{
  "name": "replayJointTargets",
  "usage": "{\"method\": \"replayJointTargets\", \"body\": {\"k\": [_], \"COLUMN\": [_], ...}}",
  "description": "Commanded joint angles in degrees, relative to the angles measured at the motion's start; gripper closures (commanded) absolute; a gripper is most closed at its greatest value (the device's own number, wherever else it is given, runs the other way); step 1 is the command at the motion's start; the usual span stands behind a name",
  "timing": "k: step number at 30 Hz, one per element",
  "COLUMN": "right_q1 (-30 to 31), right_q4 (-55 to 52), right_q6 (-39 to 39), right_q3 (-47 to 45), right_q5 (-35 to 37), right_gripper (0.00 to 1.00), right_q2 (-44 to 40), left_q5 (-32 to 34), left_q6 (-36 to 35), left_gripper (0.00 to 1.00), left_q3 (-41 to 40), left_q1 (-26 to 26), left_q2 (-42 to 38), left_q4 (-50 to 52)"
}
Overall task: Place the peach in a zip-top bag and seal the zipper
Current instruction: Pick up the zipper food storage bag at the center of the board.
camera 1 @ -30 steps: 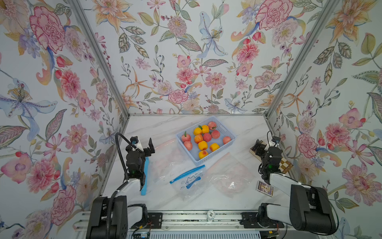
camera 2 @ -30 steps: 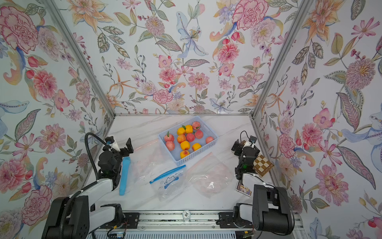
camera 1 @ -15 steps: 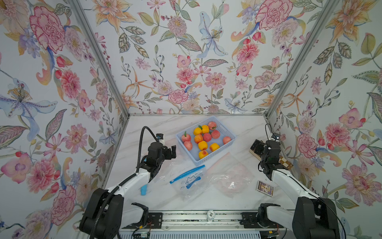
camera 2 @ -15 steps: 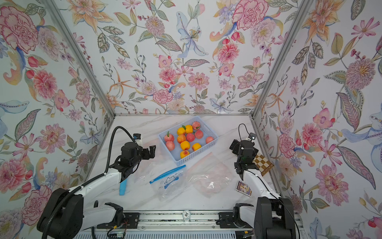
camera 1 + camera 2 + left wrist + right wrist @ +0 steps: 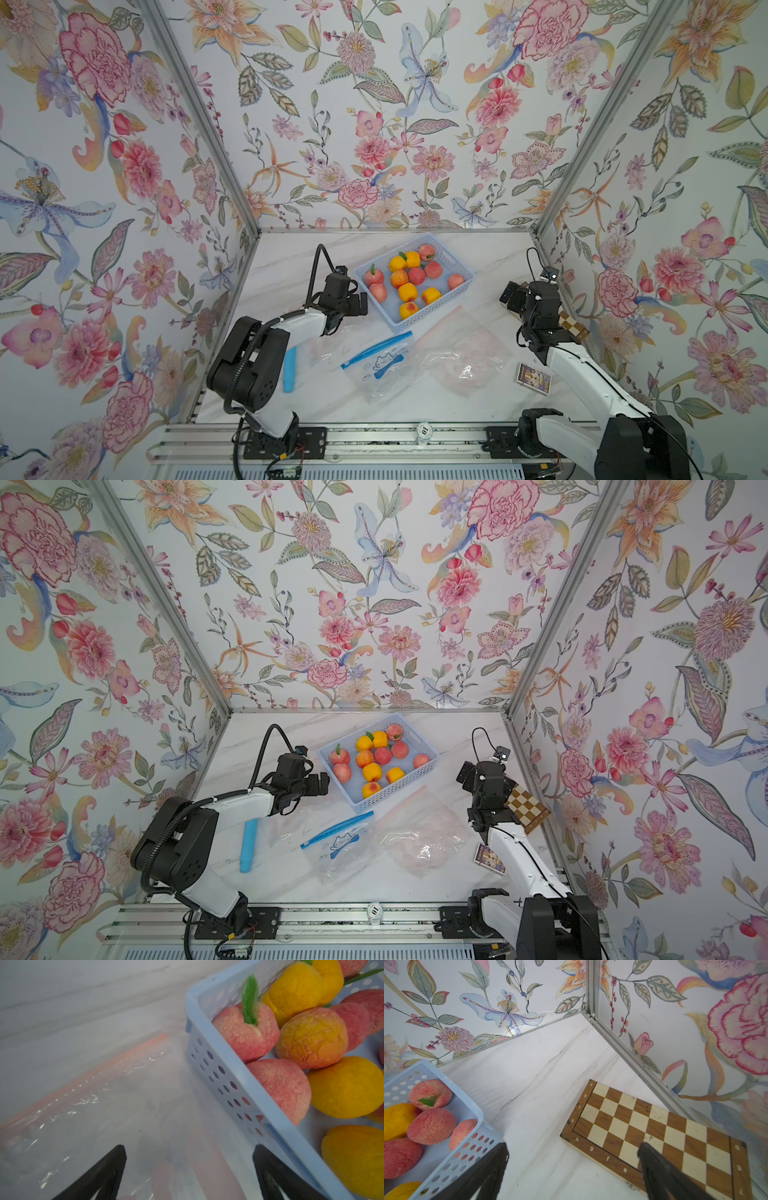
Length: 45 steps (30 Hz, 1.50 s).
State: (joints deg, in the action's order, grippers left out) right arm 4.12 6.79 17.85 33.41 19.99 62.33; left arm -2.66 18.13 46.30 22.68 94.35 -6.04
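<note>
Left hand (image 5: 356, 302) has swung in from the left edge of the table (image 5: 291, 257) to the blue basket (image 5: 436, 309), jaws wide, empty, over a pink-zip bag (image 5: 104, 1095). Right hand (image 5: 510, 292) hovers by the chessboard (image 5: 575, 328), also wide, empty. Peaches (image 5: 416, 276) all sit in the basket; blue-zip bag (image 5: 388, 368) lies flat just beside it

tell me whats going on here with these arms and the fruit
Nothing is held yet. The left gripper, open, hovers beside the basket of peaches, above a pink-zip bag. The right gripper, also open, is over by the chessboard. The blue-zip bag lies on the table with no peach in it.
</note>
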Motion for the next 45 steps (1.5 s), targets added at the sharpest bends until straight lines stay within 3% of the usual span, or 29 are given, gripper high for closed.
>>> {"method": "replayJointTargets", "body": {"k": [1, 6, 11, 21, 23, 37, 45], "right_q1": [0.6, 1.1, 1.9, 2.8, 2.9, 5.7, 6.6], "right_q4": [-1.6, -1.6, -1.5, -1.5, -1.7, -5.4, -6.6], "right_q6": [0.0, 0.1, 0.4, 0.7, 0.6, -1.3, -1.2], "right_q3": [-0.2, -0.1, 0.6, 1.6, 1.8, 4.6, 6.2], "right_q5": [0.7, 0.7, 1.0, 3.0, 3.0, 1.7, 0.8], "right_gripper": [0.01, 0.01, 0.01, 0.01, 0.01, 0.01, 0.01], "right_q2": [-1.5, -2.0, -1.6, -1.0, -1.1, -3.7, -4.8], "left_q5": [1.1, 0.3, 0.3, -0.3, -0.3, -1.3, -2.8], "left_q6": [0.8, 0.5, 0.1, 0.5, 0.3, -5.1, -11.1], "left_gripper": [0.01, 0.02, 0.19, 0.81, 0.89, 0.99, 1.00], "left_q3": [1.7, 2.0, 2.5, 1.8, 1.6, 0.6, 0.1], "left_q1": [0.6, 1.2, 1.6, 1.7, 1.7, 1.7, 1.7], "left_q2": [1.6, 3.8, 5.2, 5.3, 4.2, -13.5, -19.0], "left_q4": [5.1, 5.4, 4.5, 2.9, 2.7, 2.6, -0.1]}}
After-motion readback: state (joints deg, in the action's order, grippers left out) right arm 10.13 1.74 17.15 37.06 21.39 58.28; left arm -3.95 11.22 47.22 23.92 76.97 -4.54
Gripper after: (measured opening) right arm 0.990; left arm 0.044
